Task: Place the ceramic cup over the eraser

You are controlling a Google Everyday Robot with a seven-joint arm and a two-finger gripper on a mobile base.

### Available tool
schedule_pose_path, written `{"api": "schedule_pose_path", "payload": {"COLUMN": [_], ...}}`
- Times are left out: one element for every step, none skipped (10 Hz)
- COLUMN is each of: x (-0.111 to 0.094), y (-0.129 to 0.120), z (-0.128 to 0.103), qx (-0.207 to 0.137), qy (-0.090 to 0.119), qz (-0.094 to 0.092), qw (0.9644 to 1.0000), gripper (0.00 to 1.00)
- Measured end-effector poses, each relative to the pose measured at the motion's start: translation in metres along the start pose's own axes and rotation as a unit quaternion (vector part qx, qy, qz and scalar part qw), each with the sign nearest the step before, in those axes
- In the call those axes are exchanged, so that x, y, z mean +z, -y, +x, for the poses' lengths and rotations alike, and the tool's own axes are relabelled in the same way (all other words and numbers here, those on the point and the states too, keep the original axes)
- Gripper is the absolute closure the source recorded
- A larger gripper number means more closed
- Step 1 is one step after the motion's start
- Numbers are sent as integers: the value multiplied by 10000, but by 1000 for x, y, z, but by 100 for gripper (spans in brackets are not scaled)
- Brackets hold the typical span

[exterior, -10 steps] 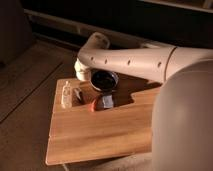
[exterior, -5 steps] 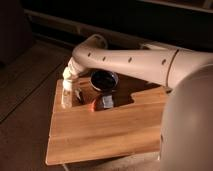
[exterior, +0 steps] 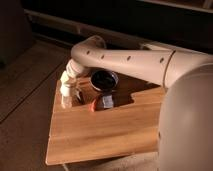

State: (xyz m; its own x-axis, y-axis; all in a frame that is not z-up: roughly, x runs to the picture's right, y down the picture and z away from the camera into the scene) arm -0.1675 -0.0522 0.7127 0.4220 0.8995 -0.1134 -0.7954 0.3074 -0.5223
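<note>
The ceramic cup (exterior: 67, 100), small and pale, stands near the left edge of the wooden table (exterior: 100, 137). My gripper (exterior: 66, 86) comes down on it from above, at the end of the cream arm that reaches in from the right. The gripper is shut and covers the cup's top. Whether it grips the cup is hidden. The eraser (exterior: 103, 103), a small reddish and grey block, lies flat on the table to the right of the cup, apart from it.
A wide dark round bowl (exterior: 104, 80) sits behind the eraser, under the arm. The table's left edge is right beside the cup, with floor (exterior: 25, 90) beyond. The robot's pale body (exterior: 187, 125) fills the right side.
The arm has swung left, from beside the dark bowl to the cup at the table's left edge, and the gripper now sits on the cup. The eraser and bowl have not moved.
</note>
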Motion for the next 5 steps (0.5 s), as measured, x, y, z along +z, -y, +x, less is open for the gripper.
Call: {"api": "schedule_pose_path", "payload": {"x": [-1,1,2,2,4], "y": [5,8,11,16,23], "z": [2,8,10,13,14], "qx": [-75,-147,-204,-209,-177], "qy": [-133,-322,-439,-548,-597], "qz": [151,295,408,518,599], "qw": [9998,9989,9980,9969,9963], "gripper": [100,100,100,100,100]}}
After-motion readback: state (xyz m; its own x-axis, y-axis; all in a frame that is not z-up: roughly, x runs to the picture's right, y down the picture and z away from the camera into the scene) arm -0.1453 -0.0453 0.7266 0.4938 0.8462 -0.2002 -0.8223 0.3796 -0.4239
